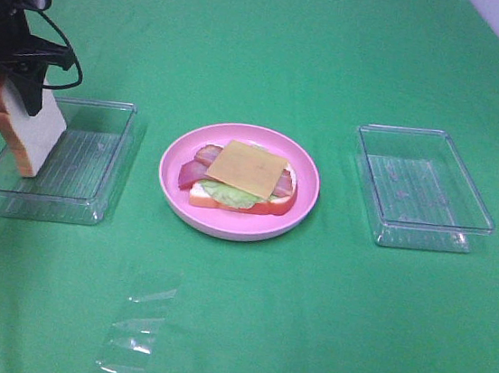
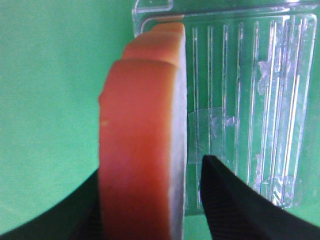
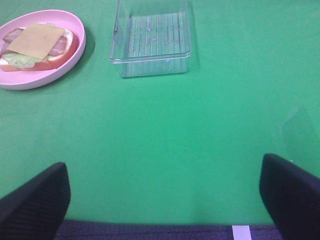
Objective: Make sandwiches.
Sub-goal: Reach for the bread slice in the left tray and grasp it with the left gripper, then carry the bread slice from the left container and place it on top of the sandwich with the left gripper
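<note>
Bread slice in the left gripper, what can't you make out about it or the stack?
- Bread slice: left gripper covers its top in the high view; left wrist view shows it edge-on only.
- Lettuce: mostly under cheese square and bacon strips.
- Right gripper: off-frame in the high view.

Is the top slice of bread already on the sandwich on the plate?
No. The cheese square lies uncovered on top; the second bread slice is at the left end effector, over the left tray.

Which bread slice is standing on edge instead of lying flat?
The bread slice between the left tool's fingers over the left tray; the other slice lies flat under the fillings.
</note>
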